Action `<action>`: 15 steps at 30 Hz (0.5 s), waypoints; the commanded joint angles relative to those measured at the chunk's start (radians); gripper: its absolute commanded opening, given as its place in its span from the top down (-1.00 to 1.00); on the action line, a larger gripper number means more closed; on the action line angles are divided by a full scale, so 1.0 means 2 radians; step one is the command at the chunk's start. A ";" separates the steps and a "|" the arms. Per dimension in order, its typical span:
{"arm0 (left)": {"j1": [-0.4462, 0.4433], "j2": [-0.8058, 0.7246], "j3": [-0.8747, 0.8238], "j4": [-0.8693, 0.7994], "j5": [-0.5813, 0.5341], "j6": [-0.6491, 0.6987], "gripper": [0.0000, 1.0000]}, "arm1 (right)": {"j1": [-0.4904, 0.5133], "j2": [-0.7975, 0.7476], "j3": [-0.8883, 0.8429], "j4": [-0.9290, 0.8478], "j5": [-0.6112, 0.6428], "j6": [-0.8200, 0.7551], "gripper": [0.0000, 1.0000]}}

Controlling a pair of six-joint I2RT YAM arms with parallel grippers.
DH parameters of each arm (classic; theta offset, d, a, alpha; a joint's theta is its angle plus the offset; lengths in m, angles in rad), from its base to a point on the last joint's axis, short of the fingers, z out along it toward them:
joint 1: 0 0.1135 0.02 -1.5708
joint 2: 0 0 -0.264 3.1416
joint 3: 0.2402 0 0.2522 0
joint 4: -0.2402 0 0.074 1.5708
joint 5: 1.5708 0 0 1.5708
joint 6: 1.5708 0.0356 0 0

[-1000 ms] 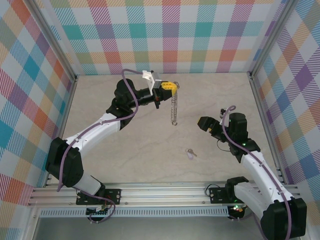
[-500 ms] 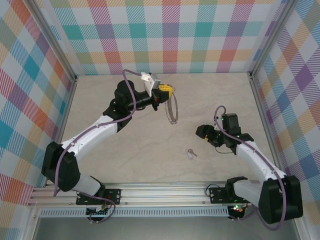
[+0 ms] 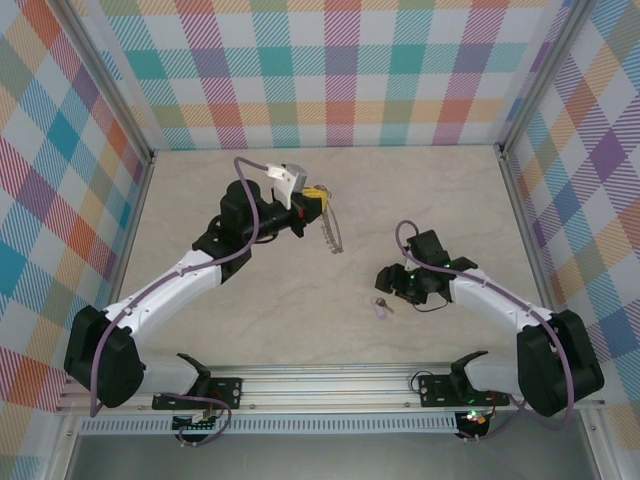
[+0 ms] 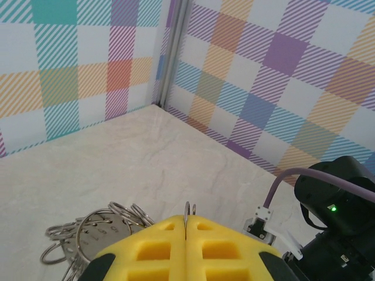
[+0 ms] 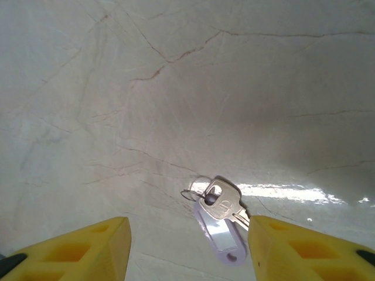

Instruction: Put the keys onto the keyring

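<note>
Pale marbled table point(image 3: 250, 300), plaid walls all round. Left pincer point(image 4: 186, 221) clamped tight on keyring point(image 3: 331, 230). Ring hangs below its yellow fingers, long axis dropping toward table, loops bunched to left in wrist view. Right pincer point(image 5: 186, 243) low over table, jaws apart, nothing held. Key point(image 5: 221, 205) flat on table just ahead, between its fingers. Lilac tag points back at pincer, blade angles toward right-hand finger in wrist view.

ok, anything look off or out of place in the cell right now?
Nothing stands out. The keyring hangs from the left gripper, jaws shut on it. The key lies flat on the table, just ahead of the right gripper, whose jaws are open and not touching it.
</note>
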 commanded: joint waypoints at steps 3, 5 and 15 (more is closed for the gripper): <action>-0.004 -0.029 -0.013 0.013 -0.017 -0.008 1.00 | 0.013 0.033 0.031 -0.024 0.027 0.001 -0.10; -0.004 -0.033 -0.016 0.012 -0.020 -0.006 1.00 | 0.022 0.048 0.041 -0.032 0.035 -0.001 -0.10; -0.004 -0.036 -0.019 0.014 -0.019 -0.004 1.00 | 0.052 0.112 0.081 -0.049 0.058 0.021 -0.01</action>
